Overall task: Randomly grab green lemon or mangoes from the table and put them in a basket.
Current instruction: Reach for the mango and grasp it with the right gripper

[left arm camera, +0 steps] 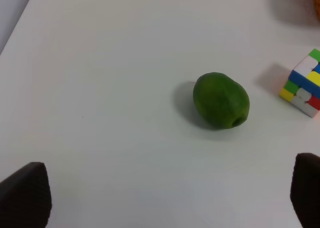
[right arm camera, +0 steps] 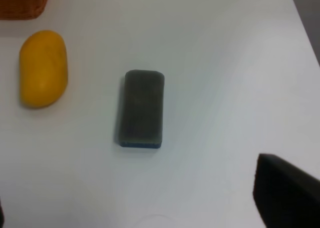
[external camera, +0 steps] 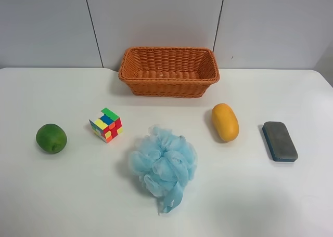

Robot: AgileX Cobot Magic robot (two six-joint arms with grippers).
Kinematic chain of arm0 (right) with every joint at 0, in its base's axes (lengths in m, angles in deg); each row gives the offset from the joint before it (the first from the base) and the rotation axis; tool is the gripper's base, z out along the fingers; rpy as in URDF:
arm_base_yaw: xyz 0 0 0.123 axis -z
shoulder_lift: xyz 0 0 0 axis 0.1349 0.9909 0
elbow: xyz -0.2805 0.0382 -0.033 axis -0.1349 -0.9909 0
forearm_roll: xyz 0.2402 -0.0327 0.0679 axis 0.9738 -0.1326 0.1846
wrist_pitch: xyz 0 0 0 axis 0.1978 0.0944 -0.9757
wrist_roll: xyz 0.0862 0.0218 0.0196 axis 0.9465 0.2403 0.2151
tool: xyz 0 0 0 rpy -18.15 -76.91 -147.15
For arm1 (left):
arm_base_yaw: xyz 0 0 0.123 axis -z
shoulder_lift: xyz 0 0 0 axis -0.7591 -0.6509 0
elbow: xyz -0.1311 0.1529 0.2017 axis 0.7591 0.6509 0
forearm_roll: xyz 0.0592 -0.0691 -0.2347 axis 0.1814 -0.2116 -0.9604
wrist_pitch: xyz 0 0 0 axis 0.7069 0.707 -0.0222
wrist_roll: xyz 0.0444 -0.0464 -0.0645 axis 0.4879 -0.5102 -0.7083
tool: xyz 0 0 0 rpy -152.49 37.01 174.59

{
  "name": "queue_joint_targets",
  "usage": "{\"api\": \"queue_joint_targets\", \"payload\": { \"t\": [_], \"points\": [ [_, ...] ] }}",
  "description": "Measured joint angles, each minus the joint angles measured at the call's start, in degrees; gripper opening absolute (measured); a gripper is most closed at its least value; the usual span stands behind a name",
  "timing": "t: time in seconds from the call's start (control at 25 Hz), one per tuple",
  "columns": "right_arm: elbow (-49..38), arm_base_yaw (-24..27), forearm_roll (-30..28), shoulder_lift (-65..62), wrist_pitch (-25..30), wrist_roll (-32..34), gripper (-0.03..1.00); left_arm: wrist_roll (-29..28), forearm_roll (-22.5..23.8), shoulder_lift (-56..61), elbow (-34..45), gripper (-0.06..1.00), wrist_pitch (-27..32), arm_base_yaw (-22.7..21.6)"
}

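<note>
Hovering with my left gripper (left arm camera: 165,190) spread wide and empty, I risk nudging the round lemon (external camera: 51,138) so it rolls toward the cube (external camera: 105,124) at its three o'clock.

Bright, even light. A soft, faint shadow hugs the lemon (left arm camera: 221,100). Wrist views are slightly blurred

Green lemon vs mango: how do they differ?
The green lemon is dark green and round; the mango is orange-yellow, oval and longer. The green lemon lies beside the colourful cube; the mango lies beside the grey block. Both rest on the table, outside the basket.
</note>
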Motion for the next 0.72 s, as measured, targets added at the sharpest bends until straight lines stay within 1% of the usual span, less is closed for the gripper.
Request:
{"api": "queue_joint_targets", "payload": {
  "t": [0.72],
  "points": [
    [0.00, 0.00, 0.00, 0.00, 0.00, 0.00, 0.99, 0.00, 0.00, 0.00, 0.00, 0.95, 0.00, 0.00]
  ]
}}
